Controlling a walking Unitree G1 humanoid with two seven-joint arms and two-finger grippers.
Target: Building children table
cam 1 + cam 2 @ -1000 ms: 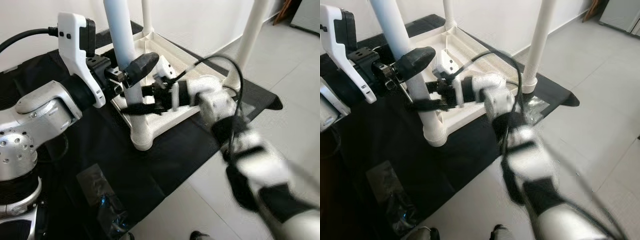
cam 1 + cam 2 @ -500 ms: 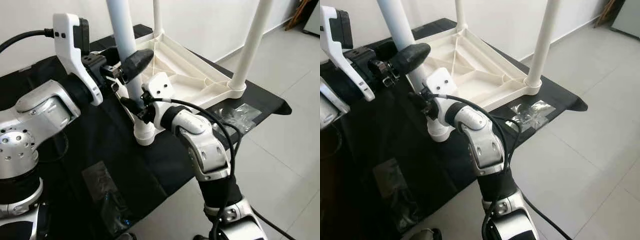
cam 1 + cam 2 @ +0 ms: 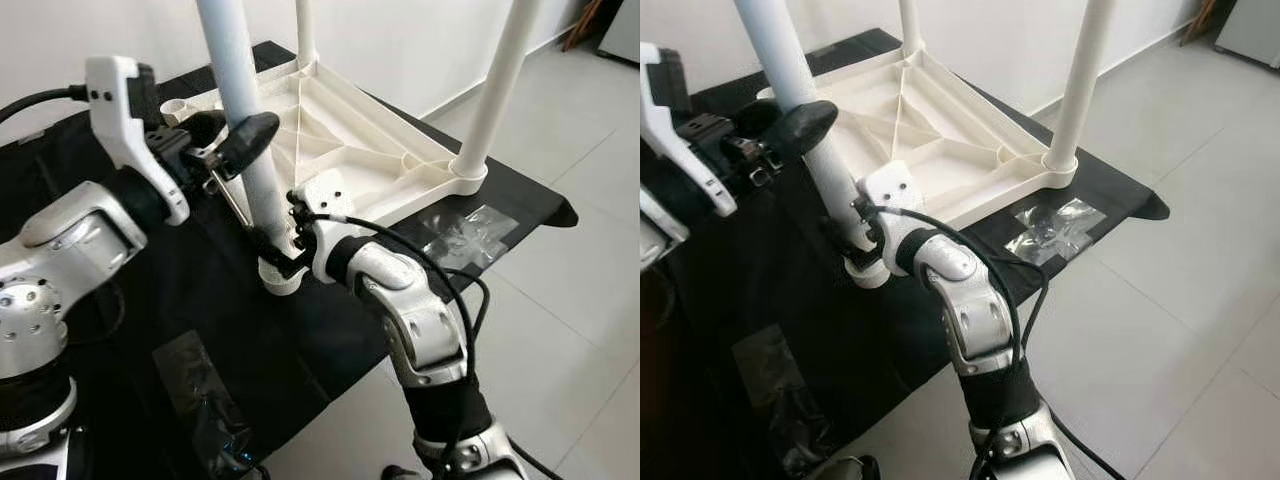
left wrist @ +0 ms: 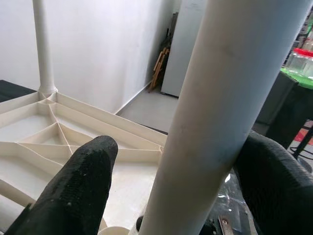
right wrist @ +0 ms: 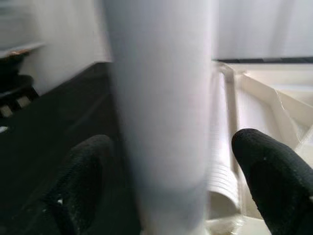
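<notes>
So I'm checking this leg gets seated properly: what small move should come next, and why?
Probably close the right pincer on the near leg low down. Its fingers straddle the leg, apparently with gaps, just above the corner socket of the upturned tabletop, while the left pincer brackets it higher.

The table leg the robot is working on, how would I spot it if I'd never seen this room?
Find the white table lying upside down on the black mat, legs in the air. Go to its corner nearest the robot: that leg stands there. Unlike the other legs, it has the left hand around it higher up and the right hand low by its socket.
</notes>
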